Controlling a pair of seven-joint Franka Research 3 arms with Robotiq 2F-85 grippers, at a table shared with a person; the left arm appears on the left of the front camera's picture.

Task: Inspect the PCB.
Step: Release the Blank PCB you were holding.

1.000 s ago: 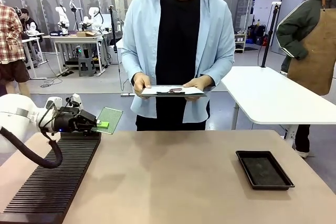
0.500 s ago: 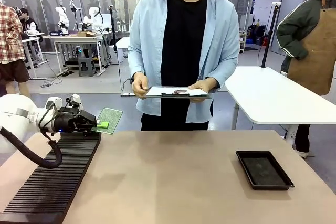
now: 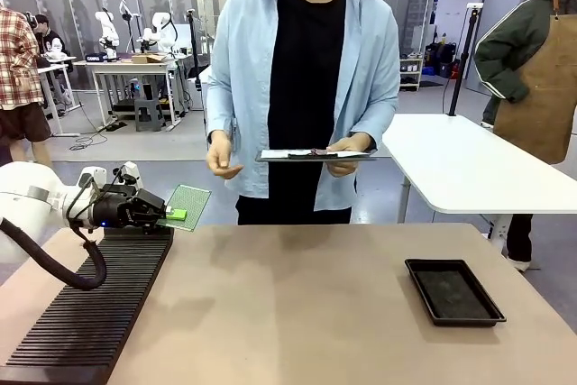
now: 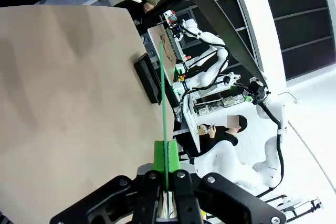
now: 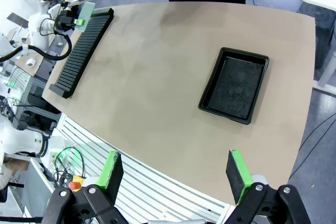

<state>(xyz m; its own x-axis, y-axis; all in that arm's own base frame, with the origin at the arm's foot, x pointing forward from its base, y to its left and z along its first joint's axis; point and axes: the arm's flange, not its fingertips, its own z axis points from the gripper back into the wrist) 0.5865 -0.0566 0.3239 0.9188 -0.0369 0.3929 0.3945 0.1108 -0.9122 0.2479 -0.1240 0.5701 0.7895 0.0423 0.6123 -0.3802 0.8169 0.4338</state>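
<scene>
The left tool (image 3: 171, 214) is closed on the PCB (image 3: 191, 200), its green pads (image 3: 178, 215) clamping one edge of the board. The PCB is held in the air at the left side of the surface (image 3: 297, 313), above the far end of the black slotted rack (image 3: 86, 313), with its pale green dotted face tilted. In the left wrist view the PCB (image 4: 164, 103) shows edge-on as a thin green line rising from between the closed fingers of the left tool (image 4: 167, 161). No marking on the board can be read. The right tool (image 5: 173, 170) is open, with its pads (image 5: 237, 174) set wide apart and nothing between them, high above the near edge of the surface. The shallow black tray (image 3: 453, 292) lies flat at the right side of the surface, well apart from the PCB. At the far side a person holds a clipboard (image 3: 315, 156) level in one hand (image 3: 347, 144). Its print is too small to read.
</scene>
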